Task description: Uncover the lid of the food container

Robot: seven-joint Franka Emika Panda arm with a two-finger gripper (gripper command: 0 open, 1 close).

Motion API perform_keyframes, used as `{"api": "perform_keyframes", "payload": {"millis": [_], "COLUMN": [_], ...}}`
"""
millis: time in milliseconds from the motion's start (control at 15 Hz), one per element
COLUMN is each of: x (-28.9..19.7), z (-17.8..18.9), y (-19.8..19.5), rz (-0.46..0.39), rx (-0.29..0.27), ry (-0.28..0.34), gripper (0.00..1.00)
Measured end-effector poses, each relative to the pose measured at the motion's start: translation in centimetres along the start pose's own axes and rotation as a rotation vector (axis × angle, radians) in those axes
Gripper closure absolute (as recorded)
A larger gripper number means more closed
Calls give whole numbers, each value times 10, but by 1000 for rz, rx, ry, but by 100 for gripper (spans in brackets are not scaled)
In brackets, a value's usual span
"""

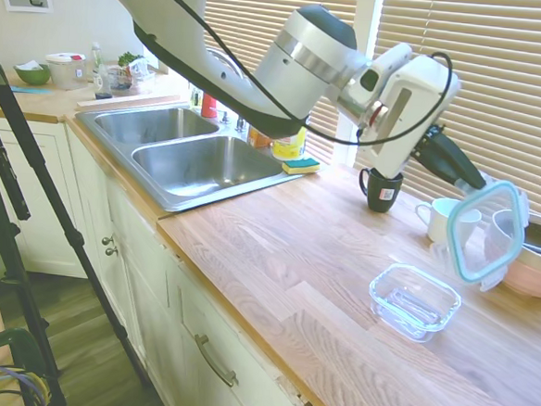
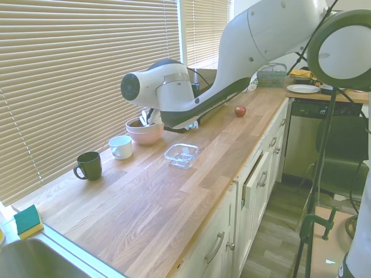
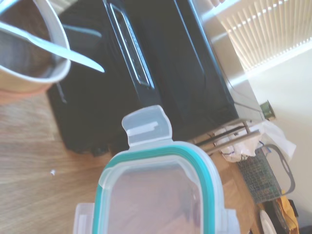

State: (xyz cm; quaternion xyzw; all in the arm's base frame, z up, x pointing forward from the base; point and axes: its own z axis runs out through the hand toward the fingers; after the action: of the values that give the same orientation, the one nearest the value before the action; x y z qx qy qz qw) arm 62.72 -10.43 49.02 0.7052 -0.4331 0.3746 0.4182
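Observation:
My gripper (image 1: 474, 184) is shut on the upper edge of the lid (image 1: 486, 231), a clear plate with a teal rim and snap tabs. The lid hangs tilted in the air, in front of the white cup and the pink bowl. In the wrist view the lid (image 3: 161, 195) fills the lower middle. The food container (image 1: 414, 301), a small clear glass dish, stands open on the wooden counter below and to the left of the lid. It also shows in the second exterior view as the food container (image 2: 182, 154), near the counter's middle; there the arm hides the gripper.
A white cup (image 1: 441, 218), a dark mug (image 1: 380, 189) and a pink bowl (image 1: 531, 258) with a utensil in it stand along the window side. A double sink (image 1: 190, 151) and a sponge (image 1: 301, 165) lie to the left. An apple (image 2: 240, 110) sits further along the counter.

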Motion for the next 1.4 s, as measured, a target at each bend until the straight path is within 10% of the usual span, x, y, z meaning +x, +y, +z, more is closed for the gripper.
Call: {"api": "perform_keyframes", "payload": {"millis": [467,933,1400], "x": [-21,-56,-59], "z": [-105,-160,-107], "y": [-28,-51,-65], "rz": [0,27,132], "rx": [133,339,523], "ry": [-38,-416,-853], "gripper": [100,100,100]}}
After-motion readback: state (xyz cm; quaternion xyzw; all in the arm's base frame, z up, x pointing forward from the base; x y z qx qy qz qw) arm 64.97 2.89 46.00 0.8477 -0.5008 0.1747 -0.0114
